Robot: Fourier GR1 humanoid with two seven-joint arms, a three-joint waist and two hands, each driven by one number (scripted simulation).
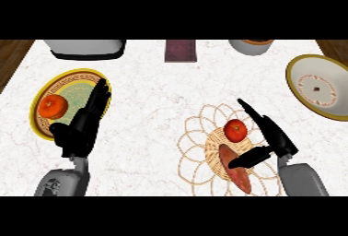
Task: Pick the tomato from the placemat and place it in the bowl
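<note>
In the head view the right hand (268,138) hovers over the woven placemat (197,143), its fingers spread wide and straight, thumb jutting off to the inner side, holding nothing. The tomato (236,130) sits on the placemat just inside the hand's fingers, between them and the thumb tip but not visibly touched by either. Beneath the thumb lies a plump, long sweet potato, just beside the tomato.

The bowl (319,87) stands well apart, ahead of the right hand and to its outer side, near the counter (163,92) edge.

The left hand (85,124) rests open beside a patterned plate (65,92) that carries an orange fruit (52,107), the fruit just outside its fingers.

Likely risks: the tomato is round, so a closing thumb could nudge it away across the mat before the fingers meet it. The thumb may also catch the sweet potato instead. On the carry, the bowl's raised rim could clip a low tomato.
</note>
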